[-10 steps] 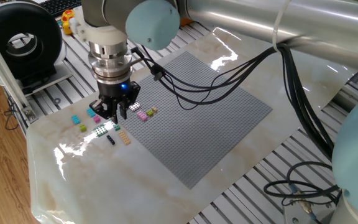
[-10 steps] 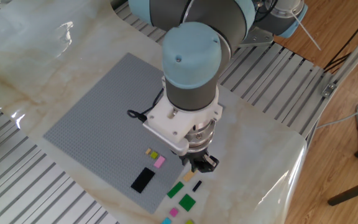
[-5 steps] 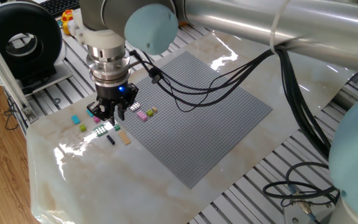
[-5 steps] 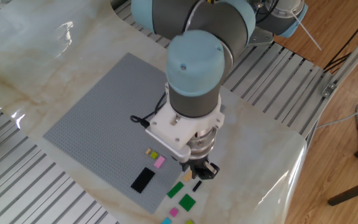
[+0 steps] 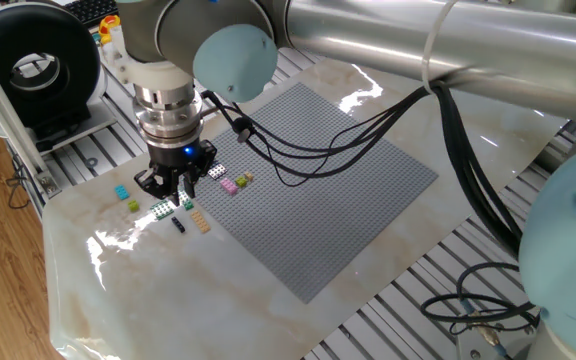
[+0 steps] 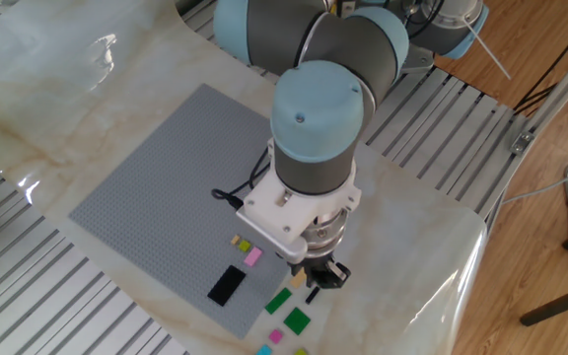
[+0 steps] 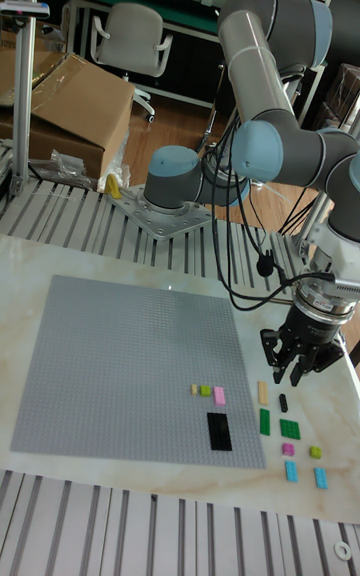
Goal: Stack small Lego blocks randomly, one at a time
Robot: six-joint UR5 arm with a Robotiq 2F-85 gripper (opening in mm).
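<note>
Gripper (image 7: 298,368) of the UR5 arm, shown low over the loose bricks that lie on the marble table (image 5: 118,290) just off the baseplate (image 7: 110,366). In the tall fixed view the fingers are seen spread, pointing down, with a small black brick (image 7: 283,402) just below them at about 6 o'clock; nothing is seen held between them. Whether the fingertips touch the table cannot be told.

Loose bricks, tall fixed view: a tan brick (image 7: 264,392) at 8 o'clock of the gripper, a dark green brick (image 7: 265,422) below it, a green square brick (image 7: 290,427) at 6 o'clock, then a pink brick (image 7: 288,449), a lime brick (image 7: 316,452) and two cyan bricks (image 7: 291,471) nearer the table edge. On the baseplate itself are set a black plate (image 7: 218,431), a pink piece (image 7: 219,396) and a small tan-and-lime pair (image 7: 201,390). No stack of bricks is seen to have been built.

Step in hand, as judged: the approach to a pick, the small black brick or the tan one being the likely target; which of the two is meant cannot be told. In the other fixed view the gripper (image 6: 320,276) is largely hidden by the wrist.

Next move, as judged: the open fingers are to be centred over one brick, lowered so that it is straddled, and closed on it alone. Care is called for, since the neighbouring bricks lie near and could be nudged aside.
</note>
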